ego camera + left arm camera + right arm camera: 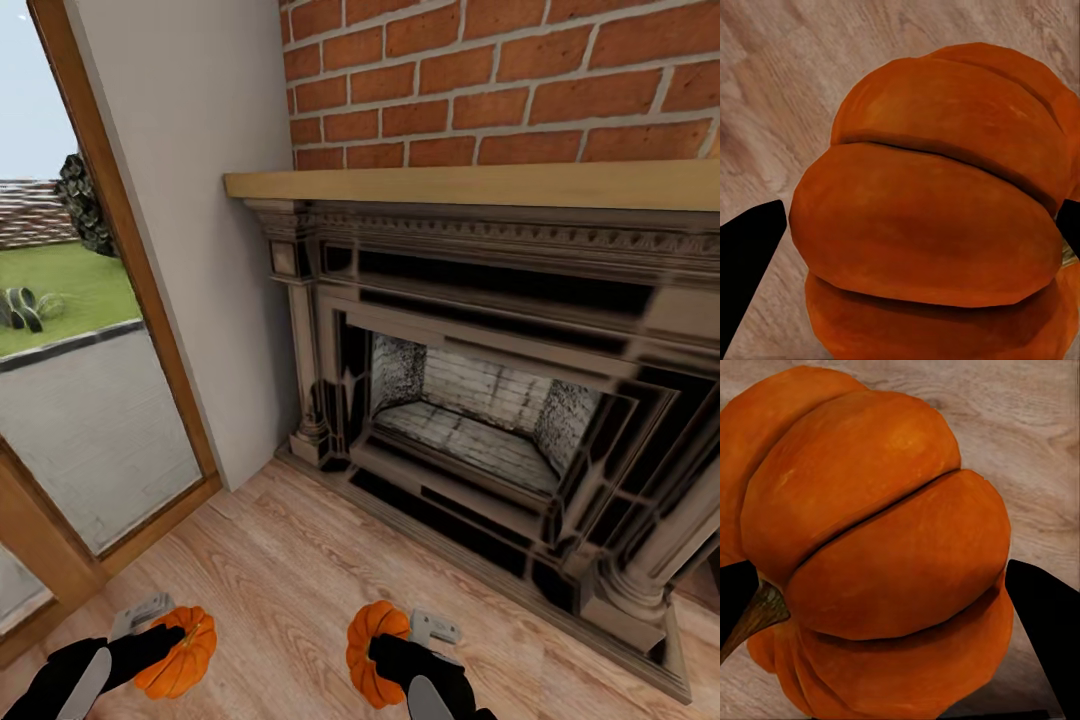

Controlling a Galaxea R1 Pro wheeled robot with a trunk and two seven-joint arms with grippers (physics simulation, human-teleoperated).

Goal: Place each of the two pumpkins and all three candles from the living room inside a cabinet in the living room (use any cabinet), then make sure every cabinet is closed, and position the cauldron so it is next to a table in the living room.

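Both arms reach forward and sit low at the near edge of the head view, well apart from each other. The left gripper (172, 640) points ahead and a bit inward, and its black fingers (746, 259) squeeze the sides of a pumpkin (182, 652). The right gripper (385, 645) holds the other pumpkin (372, 650) the same way, one finger (1042, 630) on each side. Its wrist looks turned a little inward, though that is hard to tell.
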